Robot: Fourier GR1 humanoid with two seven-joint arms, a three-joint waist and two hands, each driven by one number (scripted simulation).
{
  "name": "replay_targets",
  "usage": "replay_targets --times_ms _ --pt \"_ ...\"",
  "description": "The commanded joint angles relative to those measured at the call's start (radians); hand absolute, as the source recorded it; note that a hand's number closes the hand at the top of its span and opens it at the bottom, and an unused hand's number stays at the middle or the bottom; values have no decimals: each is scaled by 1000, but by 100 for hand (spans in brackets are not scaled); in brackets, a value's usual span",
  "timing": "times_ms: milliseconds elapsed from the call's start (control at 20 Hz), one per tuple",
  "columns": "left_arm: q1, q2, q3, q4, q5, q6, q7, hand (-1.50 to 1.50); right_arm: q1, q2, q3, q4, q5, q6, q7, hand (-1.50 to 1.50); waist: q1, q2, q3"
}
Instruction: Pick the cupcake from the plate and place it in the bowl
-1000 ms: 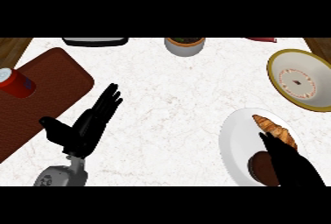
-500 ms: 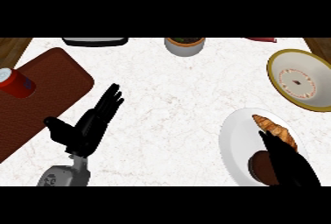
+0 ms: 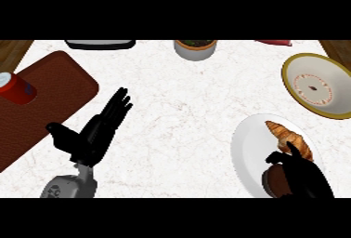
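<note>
Cupcake (image 3: pixel 273 180): you'll find it at the near end of the white plate (image 3: pixel 248 144), a brown round shape mostly hidden under the right hand; a croissant (image 3: pixel 289 136) lies just beyond it on the same plate.
Right hand (image 3: pixel 302 175): its fingers are curled over the cupcake and the thumb sits at its near side, so you appear to have a grasp.
Change: over the last second this hand's fingers have gone from straight to curled, closing around the cupcake, which has not left the plate.
Meaning: you are likely at the end of the grasp, with the lift not yet begun.
Bowl (image 3: pixel 319 85): it stands beyond the plate near the right edge, yellow-rimmed, well apart from the cupcake.
Left hand (image 3: pixel 96 132): it rests open at the left, fingers straight, beside the brown board (image 3: pixel 48 93).
</note>
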Motion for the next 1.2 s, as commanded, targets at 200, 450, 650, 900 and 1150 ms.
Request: replay_targets --times_ms 200,450,650,900,1150 --pt "51 -5 3 21 -24 -34 -54 0 -36 34 25 48 61 6 -59 150 5 6 8" --pt "-23 13 61 -4 20 -42 27 0 -19 47 39 112 136 -75 -109 150 4 6 8" --pt "-14 -35 12 28 -15 -23 -28 0 -45 -195 -39 155 -2 -31 -487 150 7 9 10" --pt "24 -25 12 13 -37 -16 -39 0 -39 -282 -33 285 47 -156 -755 150 8 7 9" --pt "66 -20 3 -51 -35 -22 1 0 -31 -275 -135 112 37 -152 -685 150 -1 4 8"
